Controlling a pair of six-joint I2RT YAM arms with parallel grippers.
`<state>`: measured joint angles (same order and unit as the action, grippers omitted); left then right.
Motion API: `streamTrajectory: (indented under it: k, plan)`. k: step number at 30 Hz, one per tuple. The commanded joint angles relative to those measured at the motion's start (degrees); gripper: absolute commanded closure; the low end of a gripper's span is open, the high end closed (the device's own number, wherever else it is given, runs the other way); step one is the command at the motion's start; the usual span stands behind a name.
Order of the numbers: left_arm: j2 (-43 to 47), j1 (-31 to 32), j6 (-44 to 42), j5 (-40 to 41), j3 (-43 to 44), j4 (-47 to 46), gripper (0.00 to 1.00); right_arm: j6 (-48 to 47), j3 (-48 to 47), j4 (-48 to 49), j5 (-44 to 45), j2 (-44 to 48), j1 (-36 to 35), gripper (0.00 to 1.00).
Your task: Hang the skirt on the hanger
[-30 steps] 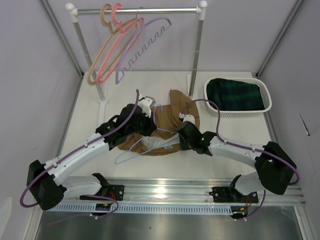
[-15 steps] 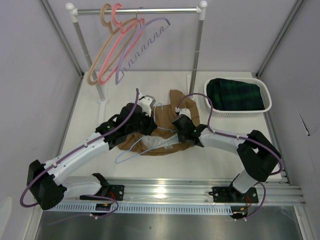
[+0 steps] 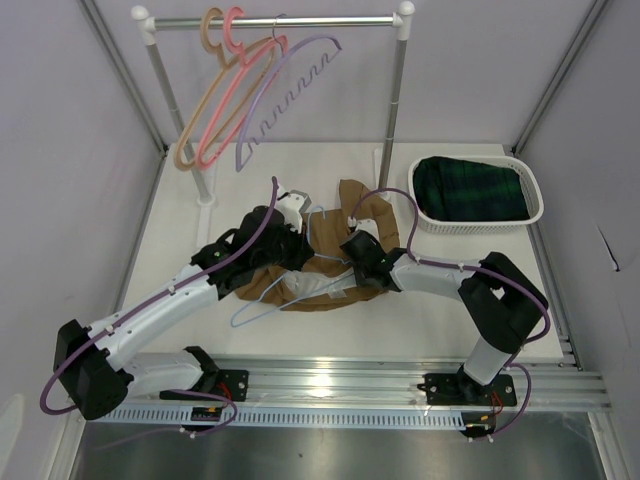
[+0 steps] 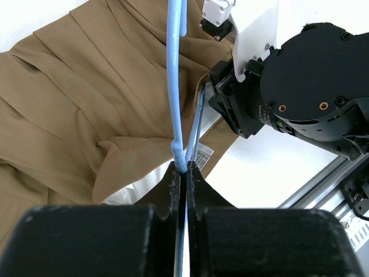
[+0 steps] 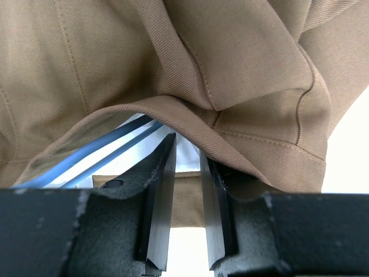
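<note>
Where the top view shows the table centre, the skirt [image 3: 375, 215] lies bunched, with the hanger [image 3: 262, 305] partly over it. A basket [image 3: 478, 225] stands at the far right corner.

Left wrist view: the left gripper [image 4: 181, 173] is clamped on the hanger, and the right arm [image 4: 311, 81] crowds close ahead.

Right wrist view: the right gripper [image 5: 187, 147] has its fingers narrowly apart at the skirt's hem.

2 white arms here, the left arm [image 3: 170, 300] and the right arm [image 3: 437, 275], both with chunky black joints and black base blocks. A purple cable [image 3: 271, 195] loops along each. Up close, the right wrist housing [image 4: 314, 81] is matte black, dotted with brassy screws [image 4: 282, 107]; the right gripper [image 5: 187, 147] shows 2 dark flat fingers.
</note>
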<state>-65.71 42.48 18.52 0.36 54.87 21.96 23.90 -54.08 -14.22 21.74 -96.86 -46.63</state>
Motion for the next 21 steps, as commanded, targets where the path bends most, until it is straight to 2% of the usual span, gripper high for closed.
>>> streamTrajectory:
  k: [1,14,21]
  plan:
    - [1.11,0.06,-0.33,1.84,2.26,-1.83,1.00,0.45,-1.02,1.65,3.22,0.00,0.23,0.71]
    - [1.38,0.06,-0.24,1.49,1.47,-1.65,1.00,0.88,-0.41,3.49,2.43,-1.58,0.84,0.70]
    - [1.46,0.06,-0.24,1.40,1.03,-1.56,1.00,1.67,0.03,4.29,1.03,-1.05,1.28,0.81]
